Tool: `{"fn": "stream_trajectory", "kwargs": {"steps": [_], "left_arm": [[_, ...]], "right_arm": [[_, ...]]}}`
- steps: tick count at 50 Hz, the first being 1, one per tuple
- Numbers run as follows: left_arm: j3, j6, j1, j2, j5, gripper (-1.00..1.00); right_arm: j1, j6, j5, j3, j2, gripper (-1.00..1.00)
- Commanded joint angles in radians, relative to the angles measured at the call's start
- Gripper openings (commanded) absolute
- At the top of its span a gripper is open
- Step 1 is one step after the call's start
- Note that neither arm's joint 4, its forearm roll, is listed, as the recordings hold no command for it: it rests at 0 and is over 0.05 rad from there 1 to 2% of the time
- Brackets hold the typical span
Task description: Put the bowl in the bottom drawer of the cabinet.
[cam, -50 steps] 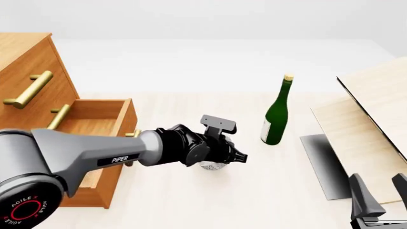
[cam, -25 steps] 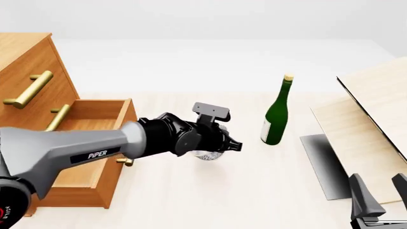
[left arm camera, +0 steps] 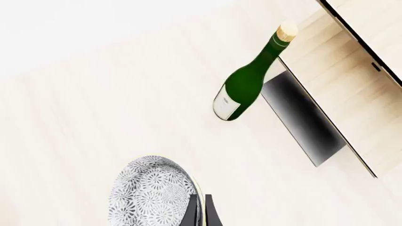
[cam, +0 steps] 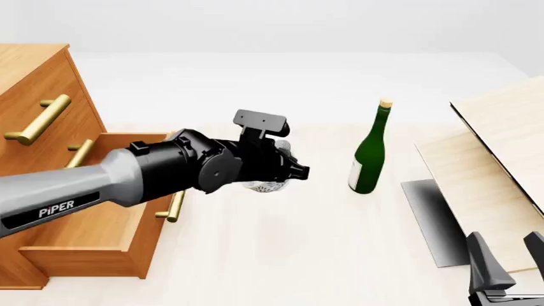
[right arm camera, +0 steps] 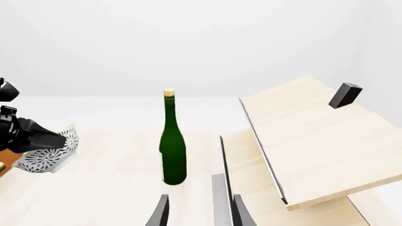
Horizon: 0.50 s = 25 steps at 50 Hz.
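Observation:
My left gripper is shut on the rim of the small speckled white-grey bowl and holds it tilted, off the table. In the left wrist view the bowl fills the lower part, with one dark finger on its edge. The bowl also appears in the right wrist view. It hangs just right of the pulled-out bottom drawer of the orange-brown cabinet. The drawer's brass handle faces the bowl. My right gripper stands open at the front right corner, holding nothing.
A green bottle stands upright to the right of the bowl. Beyond it, a slanted pale wood panel structure rests over a dark grey plate. A small black block sits on the panel. Two upper drawers are closed.
The left arm has risen and swung left and back with the bowl, from low on the table to beside the open drawer's front. The right gripper has not moved.

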Motion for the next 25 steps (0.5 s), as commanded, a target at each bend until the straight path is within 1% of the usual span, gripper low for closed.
{"fn": "stream_trajectory", "kwargs": {"steps": [1,13,16,25], "left_arm": [[0.020,0.015,0.026,-0.072,-0.011,-1.00],[0.038,0.025,0.059,-0.107,-0.017,-1.00],[0.051,0.021,0.084,-0.132,-0.024,-1.00],[0.091,0.004,0.108,-0.177,-0.032,-1.00]], "right_arm": [[0.000,0.000,0.000,0.000,0.000,1.00],[0.000,0.000,0.000,0.000,0.000,1.00],[0.000,0.000,0.000,0.000,0.000,1.00],[0.000,0.000,0.000,0.000,0.000,1.00]]}}
